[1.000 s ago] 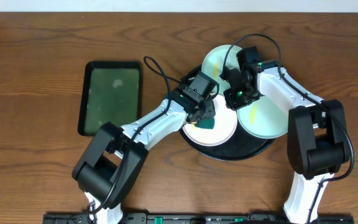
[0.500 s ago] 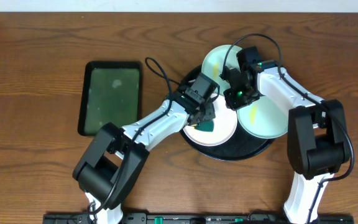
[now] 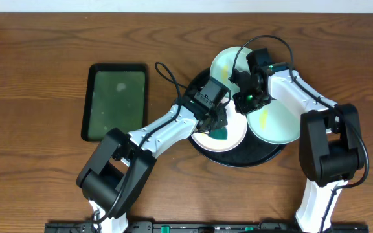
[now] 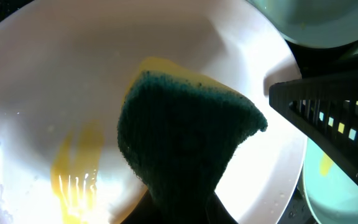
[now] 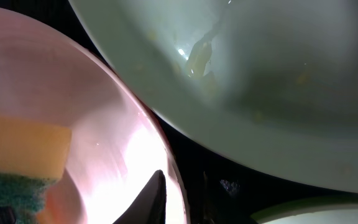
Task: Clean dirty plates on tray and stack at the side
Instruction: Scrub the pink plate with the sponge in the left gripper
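Observation:
Three plates sit on the round black tray (image 3: 239,160). The front white plate (image 3: 234,138) carries a yellow smear (image 4: 73,177). My left gripper (image 3: 215,121) is shut on a green and yellow sponge (image 3: 220,133) and presses it on that plate; the sponge (image 4: 185,137) fills the left wrist view. My right gripper (image 3: 242,105) is shut on the white plate's rim (image 5: 169,168), one finger inside it. A mint plate (image 3: 226,65) lies at the back and another (image 3: 279,126) at the right, both with faint smears.
A rectangular dark-green tray (image 3: 116,100) with a black rim lies on the wooden table to the left. The two arms meet over the round tray, close together. The back mint plate (image 5: 260,74) sits just behind the right gripper's fingers.
My left gripper has slid the sponge a little to the right and forward across the white plate. The right gripper has stayed on the rim.

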Robot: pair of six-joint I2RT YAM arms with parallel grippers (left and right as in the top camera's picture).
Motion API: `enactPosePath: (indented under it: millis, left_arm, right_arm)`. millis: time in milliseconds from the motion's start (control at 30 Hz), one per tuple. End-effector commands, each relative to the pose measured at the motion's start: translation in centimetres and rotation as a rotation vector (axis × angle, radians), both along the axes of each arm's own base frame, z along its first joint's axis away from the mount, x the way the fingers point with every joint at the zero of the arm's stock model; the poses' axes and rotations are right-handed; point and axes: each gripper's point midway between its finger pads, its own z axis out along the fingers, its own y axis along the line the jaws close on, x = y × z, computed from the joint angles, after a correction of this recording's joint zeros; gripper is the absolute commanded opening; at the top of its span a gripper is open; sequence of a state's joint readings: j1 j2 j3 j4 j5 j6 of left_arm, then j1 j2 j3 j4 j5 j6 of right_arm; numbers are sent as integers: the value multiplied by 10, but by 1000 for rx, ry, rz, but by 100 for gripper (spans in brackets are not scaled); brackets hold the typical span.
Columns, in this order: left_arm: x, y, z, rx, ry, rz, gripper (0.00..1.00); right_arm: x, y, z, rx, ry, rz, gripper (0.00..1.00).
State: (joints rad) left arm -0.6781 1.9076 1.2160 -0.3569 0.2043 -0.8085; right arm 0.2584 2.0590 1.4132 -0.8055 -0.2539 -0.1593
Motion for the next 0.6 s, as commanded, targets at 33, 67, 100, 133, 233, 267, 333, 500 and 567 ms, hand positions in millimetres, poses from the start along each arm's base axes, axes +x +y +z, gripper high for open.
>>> enactPosePath:
  millis: [33,67,100,133,233,267,333,500,567]
  left_arm:
    - [2,8,-13,53,-1,19,8]
    - [1,9,-19,67,6,21,8]
    - [1,11,-25,81,14,22,8]
    - [0,13,-30,94,21,24,8]
    - [-2,28,-46,178,33,41,8]
    - [-2,35,-49,215,30,51,8]
    - [0,54,-53,310,9,77,8]
    - [10,101,-41,545,-85,145,8]
    - [13,113,-32,597,-112,163,8]
  right_arm:
    - [-3,2,-3,4,17,-15,17]
    - [-3,2,-3,4,17,-17,17]
    - [-4,2,-3,4,18,-17,17]
    - [-4,2,-3,4,18,-17,17]
    - [-4,2,-3,4,18,-17,17]
    - [-4,2,-3,4,18,-17,15]
    - [-4,2,-3,4,18,-17,14]
    - [-4,2,-3,3,18,-17,8]
    - [-4,2,-3,3,18,-17,4]
